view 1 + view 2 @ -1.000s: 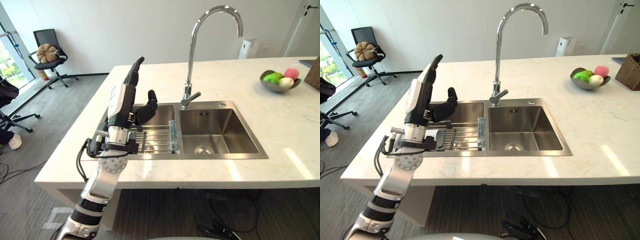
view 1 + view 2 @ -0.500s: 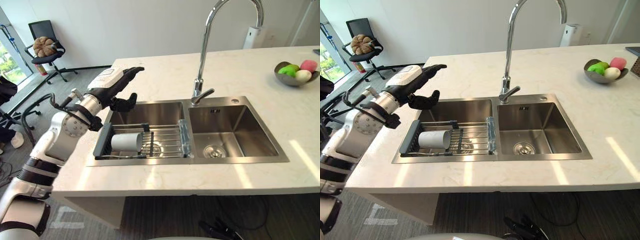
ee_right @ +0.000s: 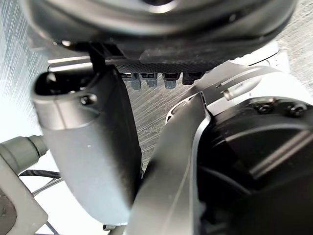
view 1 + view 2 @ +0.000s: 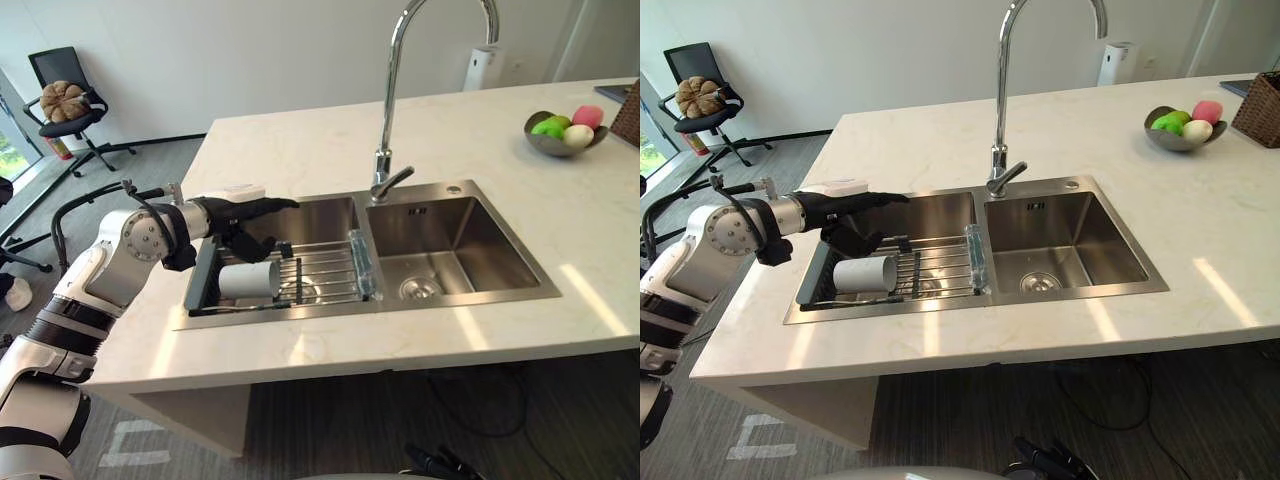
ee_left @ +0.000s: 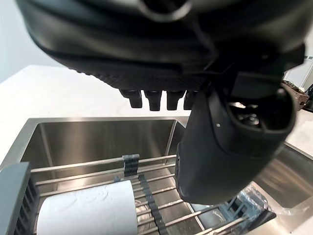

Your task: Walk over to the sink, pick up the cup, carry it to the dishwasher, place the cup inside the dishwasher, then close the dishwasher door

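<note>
Left hand (image 4: 232, 212), fingers (image 4: 275, 204) straight & open, hovers just above white cylindrical cup (image 4: 248, 280) lying sideways, long axis along wire sink rack (image 4: 322, 272)

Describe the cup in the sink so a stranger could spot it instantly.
A stainless steel double sink is set in the white stone counter; its left basin holds a wire drying rack. The plain pale cylindrical cup lies on its side at the rack's left end, near the open left hand, a solid shape among thin wires.

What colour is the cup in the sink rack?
White, a plain cylindrical cup; the right eye view shows it best.
</note>
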{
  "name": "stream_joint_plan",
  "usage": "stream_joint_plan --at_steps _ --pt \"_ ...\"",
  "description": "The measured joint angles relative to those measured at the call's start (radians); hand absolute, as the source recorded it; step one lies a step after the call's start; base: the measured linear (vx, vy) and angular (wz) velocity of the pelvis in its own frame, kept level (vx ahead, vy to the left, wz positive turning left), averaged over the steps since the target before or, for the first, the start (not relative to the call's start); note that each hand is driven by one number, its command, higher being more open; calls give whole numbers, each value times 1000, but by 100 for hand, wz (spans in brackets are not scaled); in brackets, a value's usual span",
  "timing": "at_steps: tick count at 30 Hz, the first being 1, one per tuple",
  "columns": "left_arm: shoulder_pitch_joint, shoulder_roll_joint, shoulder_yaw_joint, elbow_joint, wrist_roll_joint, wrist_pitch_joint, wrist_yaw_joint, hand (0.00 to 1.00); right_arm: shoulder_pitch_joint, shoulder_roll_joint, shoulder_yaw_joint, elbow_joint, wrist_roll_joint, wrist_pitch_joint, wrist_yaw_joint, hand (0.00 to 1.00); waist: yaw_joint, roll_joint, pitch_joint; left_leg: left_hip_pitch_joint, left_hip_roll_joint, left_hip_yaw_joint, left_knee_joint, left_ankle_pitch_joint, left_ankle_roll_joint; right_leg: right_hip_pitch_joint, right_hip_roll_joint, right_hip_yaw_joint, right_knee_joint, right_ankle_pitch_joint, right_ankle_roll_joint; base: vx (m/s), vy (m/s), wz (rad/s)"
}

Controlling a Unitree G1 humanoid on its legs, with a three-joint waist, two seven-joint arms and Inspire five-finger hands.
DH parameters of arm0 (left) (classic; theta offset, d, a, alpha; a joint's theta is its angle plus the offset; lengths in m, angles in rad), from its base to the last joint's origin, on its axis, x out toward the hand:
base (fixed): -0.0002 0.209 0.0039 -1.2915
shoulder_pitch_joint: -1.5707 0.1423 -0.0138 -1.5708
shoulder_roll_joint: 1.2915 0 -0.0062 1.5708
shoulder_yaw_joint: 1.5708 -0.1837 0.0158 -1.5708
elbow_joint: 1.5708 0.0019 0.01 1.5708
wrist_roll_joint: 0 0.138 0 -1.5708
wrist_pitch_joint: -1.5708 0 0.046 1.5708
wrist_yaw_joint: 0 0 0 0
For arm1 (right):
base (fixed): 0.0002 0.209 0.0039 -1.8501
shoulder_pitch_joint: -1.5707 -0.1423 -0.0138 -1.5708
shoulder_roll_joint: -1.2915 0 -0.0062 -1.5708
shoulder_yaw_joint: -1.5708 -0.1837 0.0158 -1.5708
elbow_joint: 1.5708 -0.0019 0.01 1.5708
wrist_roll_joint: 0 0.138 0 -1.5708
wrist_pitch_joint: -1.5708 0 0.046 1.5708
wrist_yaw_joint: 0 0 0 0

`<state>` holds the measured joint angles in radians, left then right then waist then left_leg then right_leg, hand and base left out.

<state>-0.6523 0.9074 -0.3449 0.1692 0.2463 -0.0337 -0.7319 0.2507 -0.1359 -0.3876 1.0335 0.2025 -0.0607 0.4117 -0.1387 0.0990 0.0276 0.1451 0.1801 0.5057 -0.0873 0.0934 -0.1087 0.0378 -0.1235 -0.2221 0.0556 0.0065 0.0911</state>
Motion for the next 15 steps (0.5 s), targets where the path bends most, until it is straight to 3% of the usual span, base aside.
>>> stream_joint_plan --at_steps 15 --pt "0 -63 -58 109 58 11 -22 100 0 -5 -37 -1 0 23 0 100 -12 -4 29 -4 -12 0 -5 -3 3 14 -4 9 -52 40 1 4 1 -2"
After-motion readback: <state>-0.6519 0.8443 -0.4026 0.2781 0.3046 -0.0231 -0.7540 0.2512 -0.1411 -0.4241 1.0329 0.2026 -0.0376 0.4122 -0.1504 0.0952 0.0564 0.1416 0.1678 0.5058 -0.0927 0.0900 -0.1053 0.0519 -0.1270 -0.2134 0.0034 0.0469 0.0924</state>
